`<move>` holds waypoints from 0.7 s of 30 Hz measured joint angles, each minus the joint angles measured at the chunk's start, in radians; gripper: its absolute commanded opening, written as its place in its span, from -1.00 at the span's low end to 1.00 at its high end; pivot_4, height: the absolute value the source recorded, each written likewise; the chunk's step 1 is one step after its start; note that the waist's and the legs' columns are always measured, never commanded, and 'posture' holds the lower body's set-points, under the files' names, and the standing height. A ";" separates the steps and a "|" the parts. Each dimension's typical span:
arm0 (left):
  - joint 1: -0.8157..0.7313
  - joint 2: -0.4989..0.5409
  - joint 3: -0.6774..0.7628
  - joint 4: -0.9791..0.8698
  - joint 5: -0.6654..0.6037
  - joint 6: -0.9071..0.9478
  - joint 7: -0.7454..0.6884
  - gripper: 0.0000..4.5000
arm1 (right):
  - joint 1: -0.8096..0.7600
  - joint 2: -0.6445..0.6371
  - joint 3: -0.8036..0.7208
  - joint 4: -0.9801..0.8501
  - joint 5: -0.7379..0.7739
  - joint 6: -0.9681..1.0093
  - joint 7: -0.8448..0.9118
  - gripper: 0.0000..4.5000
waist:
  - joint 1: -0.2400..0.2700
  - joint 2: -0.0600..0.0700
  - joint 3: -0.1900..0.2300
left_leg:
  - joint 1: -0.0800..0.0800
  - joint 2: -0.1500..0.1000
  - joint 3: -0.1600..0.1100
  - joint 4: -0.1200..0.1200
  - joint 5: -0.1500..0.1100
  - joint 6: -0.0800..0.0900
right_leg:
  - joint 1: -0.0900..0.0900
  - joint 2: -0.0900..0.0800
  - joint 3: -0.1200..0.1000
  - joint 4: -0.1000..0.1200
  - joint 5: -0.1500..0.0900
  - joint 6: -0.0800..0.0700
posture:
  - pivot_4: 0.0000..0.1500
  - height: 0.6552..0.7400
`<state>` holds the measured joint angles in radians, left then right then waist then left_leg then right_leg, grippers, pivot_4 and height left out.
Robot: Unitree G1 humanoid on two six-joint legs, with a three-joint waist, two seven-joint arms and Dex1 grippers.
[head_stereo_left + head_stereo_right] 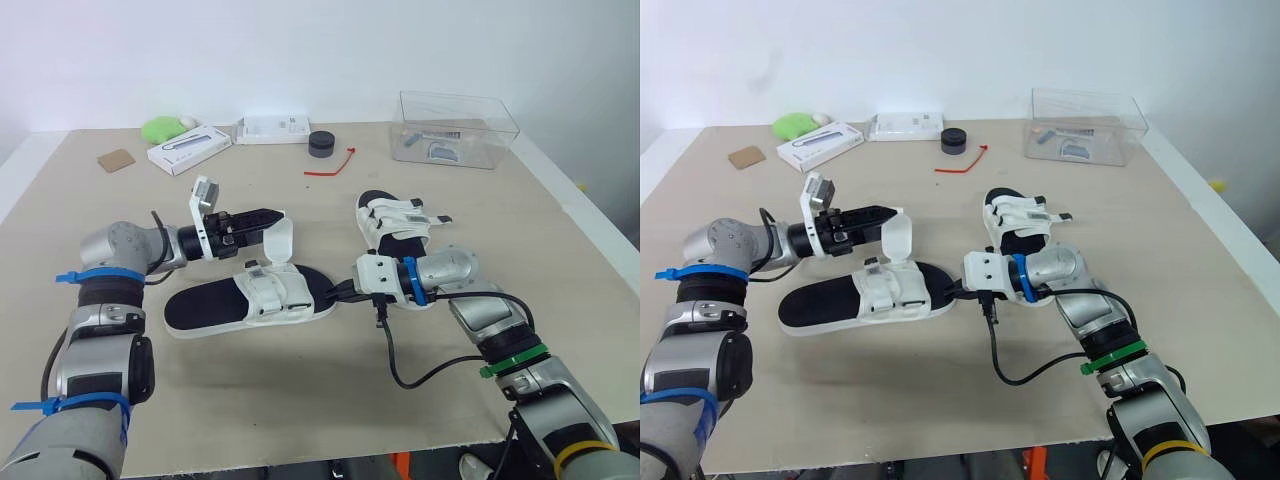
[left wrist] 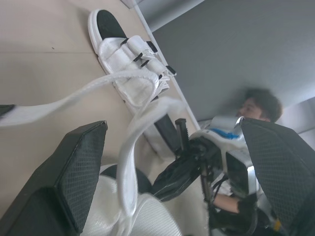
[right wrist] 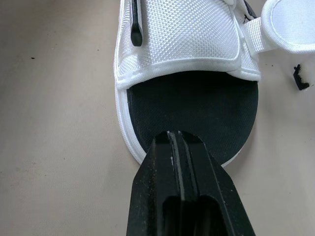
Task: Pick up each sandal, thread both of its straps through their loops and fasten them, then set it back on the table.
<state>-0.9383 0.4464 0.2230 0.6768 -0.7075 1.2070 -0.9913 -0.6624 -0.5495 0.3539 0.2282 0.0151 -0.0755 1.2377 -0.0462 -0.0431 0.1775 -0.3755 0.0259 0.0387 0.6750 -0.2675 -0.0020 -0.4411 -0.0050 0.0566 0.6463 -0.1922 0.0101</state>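
near sandal (image 1: 250,300): white sole, black footbed, white mesh upper. it lies flat just in front of me, lengthwise across the table, toe toward my right. one strap (image 1: 281,243) is unfastened and curves up off the upper. far sandal (image 1: 393,224): same make, flat on its sole just beyond the near one's toe, straps lying across its upper.

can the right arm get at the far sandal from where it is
Probably yes: the far sandal lies uncovered, close beyond the right gripper. But that gripper, fingers shut, sits at the near sandal's end and would have to leave it first.
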 measured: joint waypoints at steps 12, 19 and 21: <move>-0.163 -0.097 0.097 0.321 0.048 -0.231 0.136 0.98 | -0.005 0.002 0.000 0.012 -0.002 -0.011 -0.004 -1.00 | 0.000 0.000 0.000 | 0.000 -0.002 0.000 0.000 0.001 -0.001 | 0.000 -0.001 0.001 0.000 0.001 0.001 | 1.00 1.00; -0.213 -0.113 0.106 0.427 0.106 -0.368 0.164 0.98 | -0.005 0.001 0.000 0.011 -0.007 -0.013 -0.007 -1.00 | 0.000 0.000 0.000 | 0.000 -0.002 0.000 0.000 0.001 -0.002 | 0.000 -0.001 0.001 0.000 0.002 0.002 | 1.00 1.00; -0.213 -0.114 0.105 0.444 0.126 -0.406 0.161 0.71 | -0.005 0.001 0.000 0.011 -0.010 -0.016 -0.008 -1.00 | 0.000 0.000 0.000 | 0.000 -0.002 0.000 0.000 0.001 -0.002 | 0.000 -0.001 0.001 0.000 0.002 0.002 | 1.00 1.00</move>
<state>-1.1513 0.3327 0.3282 1.1206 -0.5816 0.8008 -0.8301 -0.6674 -0.5485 0.3540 0.2394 0.0051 -0.0912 1.2300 -0.0463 -0.0433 0.1775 -0.3756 0.0237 0.0390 0.6750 -0.2663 -0.0041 -0.4411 -0.0063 0.0575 0.6461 -0.1906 0.0122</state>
